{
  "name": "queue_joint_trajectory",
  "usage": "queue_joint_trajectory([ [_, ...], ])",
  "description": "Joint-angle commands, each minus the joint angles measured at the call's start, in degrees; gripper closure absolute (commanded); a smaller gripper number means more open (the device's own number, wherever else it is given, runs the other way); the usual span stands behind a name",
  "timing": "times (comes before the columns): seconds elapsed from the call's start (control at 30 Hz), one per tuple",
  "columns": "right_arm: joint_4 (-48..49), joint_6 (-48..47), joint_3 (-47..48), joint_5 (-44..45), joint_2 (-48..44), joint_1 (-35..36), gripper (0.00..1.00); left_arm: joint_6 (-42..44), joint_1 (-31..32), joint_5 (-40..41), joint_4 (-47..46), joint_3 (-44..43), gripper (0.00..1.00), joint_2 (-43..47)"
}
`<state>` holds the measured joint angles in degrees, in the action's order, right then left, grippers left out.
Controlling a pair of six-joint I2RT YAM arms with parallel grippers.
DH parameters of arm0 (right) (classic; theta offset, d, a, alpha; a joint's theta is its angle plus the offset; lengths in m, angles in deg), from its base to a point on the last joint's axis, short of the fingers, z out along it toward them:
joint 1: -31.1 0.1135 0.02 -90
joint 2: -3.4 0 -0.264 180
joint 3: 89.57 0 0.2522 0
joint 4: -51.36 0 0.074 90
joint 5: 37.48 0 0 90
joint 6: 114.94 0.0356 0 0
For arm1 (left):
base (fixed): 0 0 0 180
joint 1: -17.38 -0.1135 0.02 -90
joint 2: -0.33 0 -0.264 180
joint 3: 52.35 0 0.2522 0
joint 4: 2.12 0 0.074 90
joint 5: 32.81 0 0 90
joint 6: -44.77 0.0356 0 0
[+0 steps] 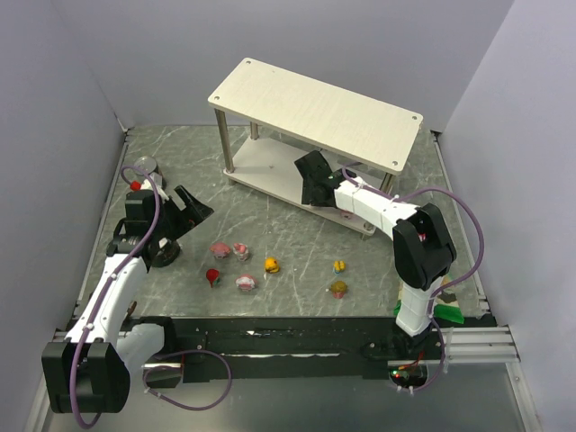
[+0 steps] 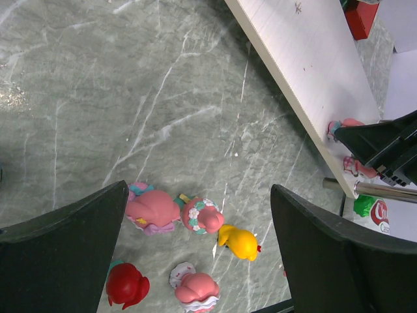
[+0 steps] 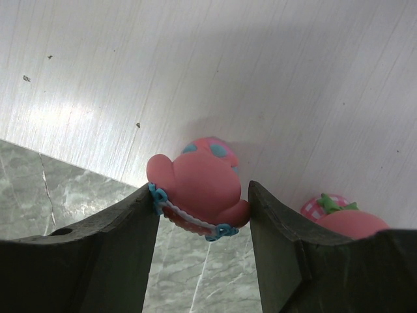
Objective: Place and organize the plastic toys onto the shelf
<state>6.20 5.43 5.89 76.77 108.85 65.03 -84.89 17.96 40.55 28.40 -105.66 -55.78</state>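
In front of the shelf's [image 1: 315, 103] top board the right tool [image 1: 309, 176] is almost wholly in view from above. Only its wrist view shows it clamped on a pink toy [image 3: 195, 182] at the lower board's near edge, with a second pink toy [image 3: 342, 218] cut off behind one finger. Near the worktop's [image 1: 297, 238] left edge the left tool [image 1: 196, 207] hangs with its jaws wide apart above loose toys [image 2: 153, 207], touching none.
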Motion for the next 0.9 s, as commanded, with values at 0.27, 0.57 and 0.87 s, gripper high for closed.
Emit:
queue_joint_trajectory([
  [0.27,-3.05,0.04,2.42,3.52,-0.07,-1.06,0.29,0.81,0.04,0.39,-1.99,-0.18,0.04,0.22],
  [0.57,-0.86,-1.89,2.42,2.91,-1.47,-1.15,0.15,0.81,0.04,0.38,-2.08,-0.18,0.04,0.22],
  [0.87,1.25,-1.28,0.14,1.15,-4.54,-0.97,0.13,0.81,0.04,0.47,-1.99,-0.26,0.04,0.31],
])
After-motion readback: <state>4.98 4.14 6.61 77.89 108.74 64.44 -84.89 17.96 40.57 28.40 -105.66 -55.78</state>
